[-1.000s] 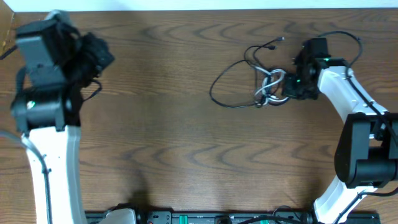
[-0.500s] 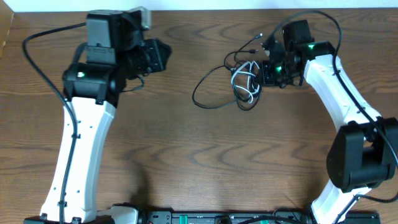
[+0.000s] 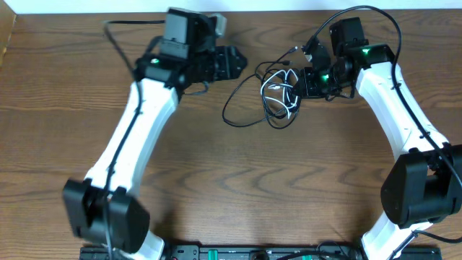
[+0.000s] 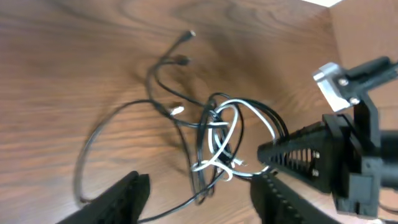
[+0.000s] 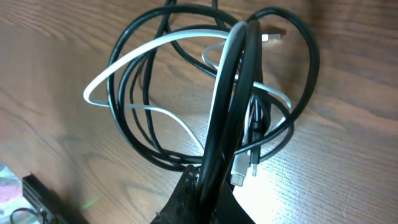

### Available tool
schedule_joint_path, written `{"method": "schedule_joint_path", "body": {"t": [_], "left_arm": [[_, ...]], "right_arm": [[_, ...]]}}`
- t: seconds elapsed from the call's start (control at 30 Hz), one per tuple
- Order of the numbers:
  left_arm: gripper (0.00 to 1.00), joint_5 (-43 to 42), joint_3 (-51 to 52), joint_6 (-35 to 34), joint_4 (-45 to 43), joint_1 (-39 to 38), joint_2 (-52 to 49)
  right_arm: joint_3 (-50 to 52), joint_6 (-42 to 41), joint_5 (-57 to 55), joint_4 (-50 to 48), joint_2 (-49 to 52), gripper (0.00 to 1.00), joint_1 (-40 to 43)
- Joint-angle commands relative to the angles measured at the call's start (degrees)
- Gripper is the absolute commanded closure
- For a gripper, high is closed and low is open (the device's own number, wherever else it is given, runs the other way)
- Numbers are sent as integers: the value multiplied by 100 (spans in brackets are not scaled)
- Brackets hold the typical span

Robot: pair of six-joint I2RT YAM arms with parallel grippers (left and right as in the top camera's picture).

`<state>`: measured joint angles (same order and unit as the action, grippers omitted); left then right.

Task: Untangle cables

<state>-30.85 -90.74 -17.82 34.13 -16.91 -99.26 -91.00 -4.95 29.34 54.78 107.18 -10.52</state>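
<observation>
The cables [image 3: 278, 94] lie in a knotted bundle on the wooden table [image 3: 216, 166], toward 1 o'clock from its middle in the overhead view. Several black loops overlap one another, and the white cable [image 3: 287, 97] winds through the heart of them. One long black loop [image 3: 234, 115] trails loose out of the bundle toward 8 o'clock and lies flat on the wood. At 12 o'clock of the bundle a couple of thin black ends with small plugs [image 3: 292, 52] stick out.

The right gripper [image 3: 307, 81] sits at 3 o'clock of the bundle. Its jaws are pressed together on a bunch of black strands. In the right wrist view these strands rise straight from the closed fingertips [image 5: 202, 186], with the white cable [image 5: 155, 46] arching across the black coils [image 5: 134, 140] behind them. The left wrist view shows the same pinch from the other side, the right gripper [image 4: 264, 152] tapering to a point at the bundle's edge.

The left gripper [image 3: 237, 63] is at 10 o'clock of the bundle, near it but not touching. Its jaws stand apart and hold nothing. In its own camera the two fingers [image 4: 124, 196] frame the tangle [image 4: 217, 137] from either side, with bare wood and cable showing in the gap between them
</observation>
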Motion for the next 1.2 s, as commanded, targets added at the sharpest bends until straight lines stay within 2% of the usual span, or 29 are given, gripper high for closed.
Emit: {"method": "schedule_joint_path", "body": {"t": [0.0,0.2,0.5,0.63,0.77,1.03,1.17], "left_arm": [[36,-365,-120,-66,-131,-210,-358],[31,-365,-120,-39,-232,-444,-935],[32,-363,-120,17,-345,-782,-1552],[45,-184,-120,15,-387,-841,-1707],[90,297,-120,13,-385,-841,-1722],[92,474,-129,17,-304,-595,-1268],[93,476,-129,20,-170,-472,-627]], "right_arm": [[-37,146,256,-7,-109,99,20],[-37,210,256,48,-109,99,20],[-37,208,256,48,-109,99,20],[-37,208,254,55,-109,99,20],[-37,46,7,109,-109,99,22],[310,-1246,-2076,63,-107,99,81],[846,-1397,-2323,-356,-98,99,201]]}}
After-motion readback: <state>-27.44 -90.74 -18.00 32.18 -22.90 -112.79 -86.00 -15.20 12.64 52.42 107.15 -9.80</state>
